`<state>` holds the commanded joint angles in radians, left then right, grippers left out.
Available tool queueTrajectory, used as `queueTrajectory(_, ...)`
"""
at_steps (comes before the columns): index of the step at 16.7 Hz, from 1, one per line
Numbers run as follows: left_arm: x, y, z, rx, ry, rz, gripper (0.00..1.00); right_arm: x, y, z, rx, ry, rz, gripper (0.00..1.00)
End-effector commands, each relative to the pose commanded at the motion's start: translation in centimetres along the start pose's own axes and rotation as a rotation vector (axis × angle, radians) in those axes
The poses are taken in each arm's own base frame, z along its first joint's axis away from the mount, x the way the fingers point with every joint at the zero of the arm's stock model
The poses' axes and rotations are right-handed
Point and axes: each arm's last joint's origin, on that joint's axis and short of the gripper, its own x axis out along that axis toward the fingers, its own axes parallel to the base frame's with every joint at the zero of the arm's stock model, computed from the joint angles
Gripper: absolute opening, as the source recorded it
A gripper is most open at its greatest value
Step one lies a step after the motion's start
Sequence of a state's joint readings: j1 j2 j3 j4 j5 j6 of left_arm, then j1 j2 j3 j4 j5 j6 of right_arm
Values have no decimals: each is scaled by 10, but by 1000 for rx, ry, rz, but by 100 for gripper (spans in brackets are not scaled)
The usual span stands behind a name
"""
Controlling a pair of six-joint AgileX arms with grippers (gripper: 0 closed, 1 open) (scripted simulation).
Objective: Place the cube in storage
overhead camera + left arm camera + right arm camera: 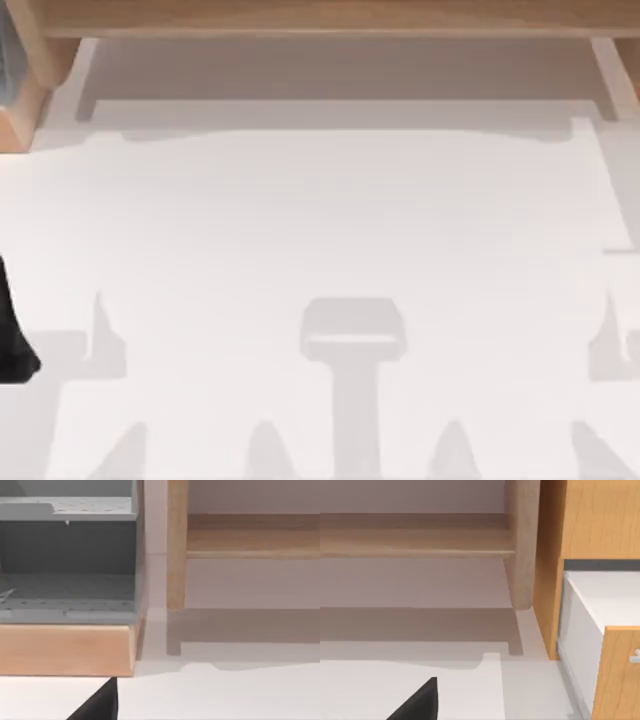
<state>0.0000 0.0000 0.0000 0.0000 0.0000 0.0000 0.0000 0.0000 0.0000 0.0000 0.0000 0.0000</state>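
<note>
A wooden shelf rail (320,15) runs along the far edge of the table (330,220). At the table's far left corner stands an open shelving unit (67,560) on a wooden base. At the right side stands a wooden cabinet (590,525) with a drawer (600,625) pulled out.

text: none legible | labels: none | numbers: none | signs: none on any surface

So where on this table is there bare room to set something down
The white tabletop is bare across its middle, bordered by the long wooden shelf rail at the back. It tightens by the grey shelving unit at the left and the wooden drawer cabinet at the right.
</note>
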Motion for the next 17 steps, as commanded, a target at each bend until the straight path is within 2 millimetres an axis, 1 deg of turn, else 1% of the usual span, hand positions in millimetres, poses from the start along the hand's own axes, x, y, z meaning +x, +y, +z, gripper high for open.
queueTrajectory(3,0,0,0,0,0,0,100,0,0,3,0,-1,3,100)
queueTrajectory(5,0,0,0,0,0,0,100,1,3,18,1,-7,11,100)
queueTrajectory(7,0,0,0,0,0,0,100,3,6,43,2,-15,19,100)
queueTrajectory(9,0,0,0,0,0,0,100,11,10,78,3,-20,22,100)
queueTrajectory(10,0,0,0,0,0,0,100,19,13,97,3,-18,21,100)
queueTrajectory(11,0,0,0,0,0,0,100,29,17,117,3,-15,19,100)
queueTrajectory(13,0,0,0,0,0,0,100,57,28,154,0,-2,12,100)
queueTrajectory(15,0,0,0,0,0,0,100,96,44,185,-6,16,3,100)
queueTrajectory(17,0,0,0,0,0,0,100,139,66,207,-14,33,-6,100)
